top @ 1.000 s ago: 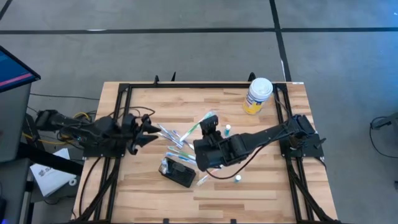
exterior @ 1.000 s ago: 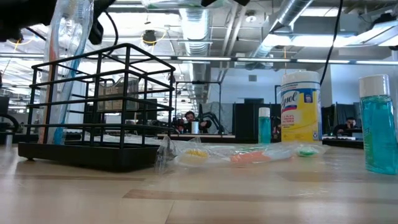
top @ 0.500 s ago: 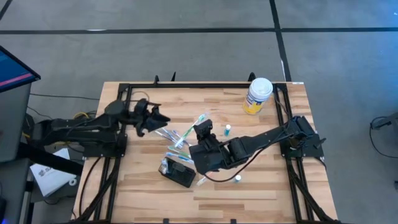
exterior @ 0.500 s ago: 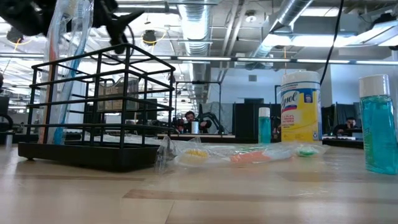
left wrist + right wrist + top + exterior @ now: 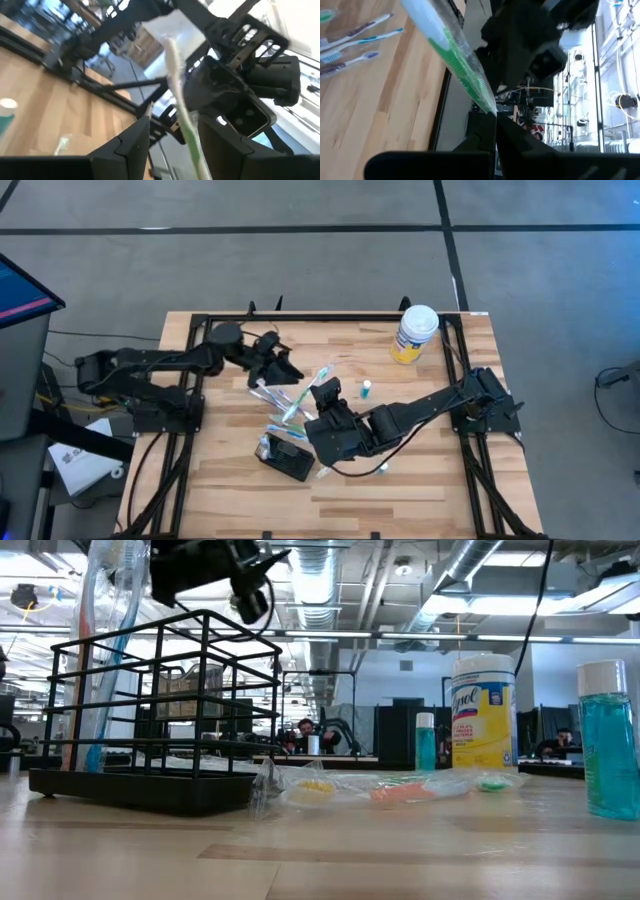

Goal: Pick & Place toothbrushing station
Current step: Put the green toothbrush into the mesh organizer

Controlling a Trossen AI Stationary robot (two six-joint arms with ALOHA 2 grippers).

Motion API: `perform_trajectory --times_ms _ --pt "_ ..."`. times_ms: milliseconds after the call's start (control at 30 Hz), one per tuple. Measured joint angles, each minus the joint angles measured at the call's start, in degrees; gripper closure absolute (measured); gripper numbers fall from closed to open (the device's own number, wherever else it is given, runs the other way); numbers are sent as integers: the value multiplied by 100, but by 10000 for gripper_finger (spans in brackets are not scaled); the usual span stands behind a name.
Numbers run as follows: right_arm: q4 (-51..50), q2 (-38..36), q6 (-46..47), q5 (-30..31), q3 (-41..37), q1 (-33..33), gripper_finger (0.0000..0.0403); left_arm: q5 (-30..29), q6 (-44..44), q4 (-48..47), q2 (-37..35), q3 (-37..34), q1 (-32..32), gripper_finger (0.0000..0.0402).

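**Station on the near half of the table, wrapped brush pinched above it**

Toothbrushing station point(image 5: 288, 461): lying on the wooden table point(image 5: 430, 480), left of centre and toward the near edge. Shows in the low view as an open black wire rack point(image 5: 200, 790) flat on the boards. Holds wrapped toothbrushes point(image 5: 100, 650) standing upright at one end, heads poking out over the top rail; remaining compartments look bare.

Just beside and above the rack, right gripper point(image 5: 325, 392): clamped fully together on the tip of a clear-wrapped green toothbrush point(image 5: 455, 60), which slants up and away from the fingertips. Arm stretched in from the right edge of the table.

Farther back, left gripper point(image 5: 288, 370): jaws parted, holding nothing, reaching over from the left. Seen from its own wrist, has the stem of that same green brush point(image 5: 177, 85) running through the gap between the fingers point(image 5: 132, 147), with daylight on either side.

Between the two grippers, loose toothbrushes point(image 5: 280, 408) scattered flat on the wood. Beyond them, a small blue bottle point(image 5: 366, 389) upright near centre and a second one point(image 5: 381, 467) near the front. At the far right corner, a white-lidded yellow canister point(image 5: 414, 332), upright.
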Motion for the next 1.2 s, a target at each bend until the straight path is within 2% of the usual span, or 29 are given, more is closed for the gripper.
perform_trajectory --times_ms 233,467,733,1200 --pt "0 0 7 4 0 -1 403 272 1 212 456 137 -121 238" --pt "-4 0 58 4 -2 7 403 501 -155 496 505 137 -188 238" --pt "-2 1 60 -13 -4 60 403 493 -296 628 467 140 -197 238" --pt "4 2 60 -22 -4 53 403 23 -294 659 468 140 -740 238"
